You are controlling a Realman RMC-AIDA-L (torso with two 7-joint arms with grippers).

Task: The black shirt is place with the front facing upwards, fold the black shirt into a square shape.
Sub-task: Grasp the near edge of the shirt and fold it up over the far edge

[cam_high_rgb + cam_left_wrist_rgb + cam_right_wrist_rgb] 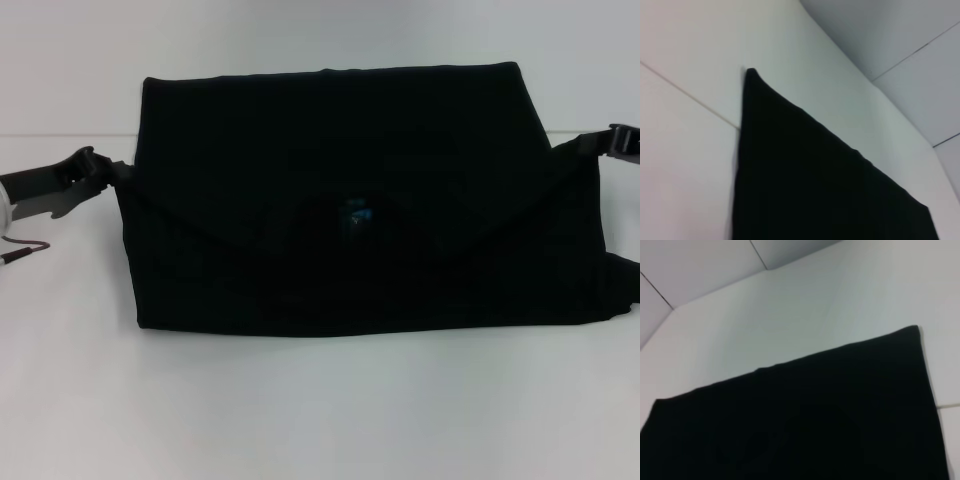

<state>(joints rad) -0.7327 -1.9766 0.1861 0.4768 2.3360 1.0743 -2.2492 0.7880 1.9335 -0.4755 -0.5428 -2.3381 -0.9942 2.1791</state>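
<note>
Each pinching a side edge of the large black cloth shirt, the left gripper and right gripper should, it seems, lower together, keeping edges level and taut.

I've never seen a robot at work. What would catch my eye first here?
The black shirt dominates the scene: a big dark fold of cloth spread across the middle of the white table, with a small blue neck label showing near its centre. Next you would spot the left gripper at the shirt's left edge and the right gripper at its right edge, one on each side.
</note>
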